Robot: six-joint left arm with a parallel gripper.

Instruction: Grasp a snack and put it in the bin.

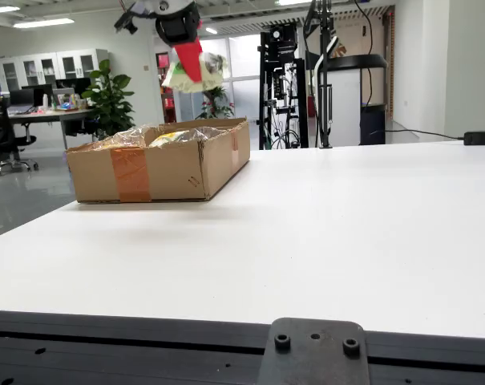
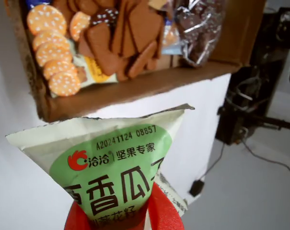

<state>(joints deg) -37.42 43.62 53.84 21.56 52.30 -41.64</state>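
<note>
Across the lower half of the fixed view spreads a smooth matte white table (image 1: 346, 241), its near edge bound by a dark metal rail with a bolted bracket (image 1: 314, 353) at 6 o'clock. Toward 10 o'clock on that surface sits a shallow rectangular cardboard box (image 1: 158, 170), brown and corrugated, with a strip of orange-brown tape (image 1: 131, 173) running down its front wall and crinkled clear wrappers rising above its rim. From the wrist view the box (image 2: 135, 91) fills the 12 o'clock region, holding glossy packets printed with round sesame-dotted crackers (image 2: 49, 48) at 10 o'clock, flat brown biscuits (image 2: 121, 38) in the middle and a transparent bag of dark chocolate pieces (image 2: 197, 33) at 1 o'clock. Above the box in the fixed view, at 12 o'clock, hangs the gripper (image 1: 190, 60), its red fingers closed on a pale green snack packet (image 1: 192, 74), clear of the box and the table. In the wrist view the snack packet (image 2: 111, 163) is a crimped, matte pouch with a cream border and green panel, bearing a red logo, Chinese characters reading 洽洽 坚果专家, and the stamped code A20241124 08857; the red fingers (image 2: 80, 218) pinch its lower end at 6 o'clock.
</note>
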